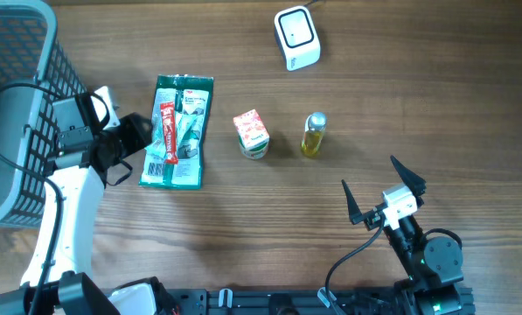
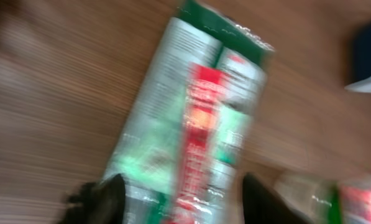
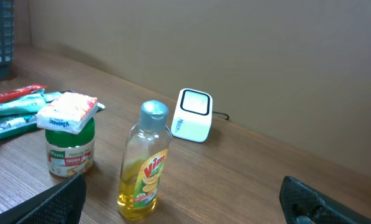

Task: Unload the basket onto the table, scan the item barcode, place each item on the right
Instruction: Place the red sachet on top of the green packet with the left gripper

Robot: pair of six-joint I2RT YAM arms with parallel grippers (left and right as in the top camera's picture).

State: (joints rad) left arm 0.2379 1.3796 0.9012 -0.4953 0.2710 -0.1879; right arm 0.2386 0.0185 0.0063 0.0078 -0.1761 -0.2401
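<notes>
Item in hand, by my judgement: the green packet (image 1: 177, 131), lying flat on the counter (image 1: 418, 87) just beside the basket (image 1: 33, 52) and well apart from the scanner (image 1: 296, 37).

Left end effector (image 1: 140, 138) sits at the packet's left edge. In the wrist view its fingers (image 2: 110, 199) stand parted with the packet's near end between them. That view is smeared, so I cannot tell whether the pads touch the film. Right end effector (image 1: 368, 171) is spread wide, holding nothing, near the counter's front.

Risks from here:
- Packet is thin and glossy. A pinch on its edge could slip or crumple the film.
- The barcode faces up, at the packet's lower-left end in the overhead view. A lift alone will not show it to the scanner.
- The jar (image 1: 253, 140) and bottle (image 1: 313, 134) stand upright to the right of the packet, so a low sweep could topple them.
- Glare off the film could spoil the read.

Count: one green packet with a red stick sachet and a teal sachet on it, one jar with one sachet (image 3: 67, 111) on its lid, one bottle, one scanner, one basket.
</notes>
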